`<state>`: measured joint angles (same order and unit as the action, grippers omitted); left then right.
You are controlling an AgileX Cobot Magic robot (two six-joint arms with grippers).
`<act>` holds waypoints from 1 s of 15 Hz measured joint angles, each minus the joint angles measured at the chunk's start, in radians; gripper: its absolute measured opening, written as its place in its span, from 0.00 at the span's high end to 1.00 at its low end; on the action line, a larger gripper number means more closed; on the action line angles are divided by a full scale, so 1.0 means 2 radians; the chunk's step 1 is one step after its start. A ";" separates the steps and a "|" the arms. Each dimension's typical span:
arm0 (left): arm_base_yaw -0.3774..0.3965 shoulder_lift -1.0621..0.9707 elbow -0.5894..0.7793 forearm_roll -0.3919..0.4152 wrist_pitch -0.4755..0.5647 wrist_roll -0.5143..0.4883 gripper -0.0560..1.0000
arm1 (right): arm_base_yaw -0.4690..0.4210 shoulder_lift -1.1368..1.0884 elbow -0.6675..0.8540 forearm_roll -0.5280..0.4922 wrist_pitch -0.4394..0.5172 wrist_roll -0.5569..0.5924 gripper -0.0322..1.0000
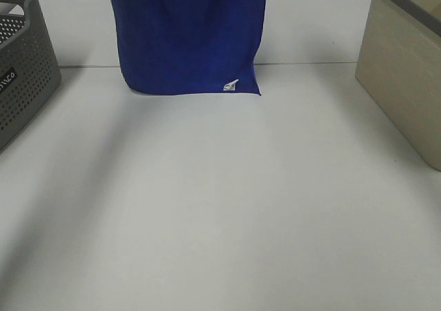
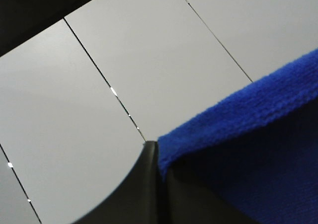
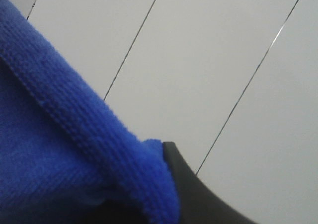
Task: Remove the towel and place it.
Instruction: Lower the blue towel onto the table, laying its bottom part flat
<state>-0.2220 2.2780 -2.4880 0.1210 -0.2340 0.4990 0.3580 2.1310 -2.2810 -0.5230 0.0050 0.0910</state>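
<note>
The royal-blue towel (image 1: 189, 35) hangs flat and upright over the far middle of the white table (image 1: 220, 207). Its lower edge, with a small white label, is at or just above the table's far part, and its top runs out of view. Neither gripper shows in the high view. In the left wrist view my left gripper (image 2: 159, 157) is shut on a hemmed corner of the towel (image 2: 248, 134). In the right wrist view my right gripper (image 3: 166, 152) is shut on another hemmed corner of the towel (image 3: 59, 149). Both cameras look up at white panels.
A grey perforated basket (image 1: 21, 76) stands at the table's left edge. A beige bin (image 1: 406, 69) with a grey rim stands at the right edge. The towel's shadow falls toward the front left of the table.
</note>
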 joint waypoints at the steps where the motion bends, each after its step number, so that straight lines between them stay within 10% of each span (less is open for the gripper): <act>1: 0.000 0.001 0.000 0.000 0.011 -0.007 0.95 | 0.000 0.000 0.000 0.002 0.011 0.008 0.95; 6: -0.002 -0.026 0.000 -0.002 0.207 -0.092 0.95 | 0.019 -0.038 0.000 0.101 0.173 0.013 0.95; 15: -0.002 -0.150 -0.003 -0.055 0.512 -0.098 0.95 | 0.024 -0.137 -0.001 0.295 0.410 -0.107 0.95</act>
<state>-0.2270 1.9790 -2.4930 0.0110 0.7900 0.3040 0.4070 1.8570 -2.2820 0.0660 0.8260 -0.1230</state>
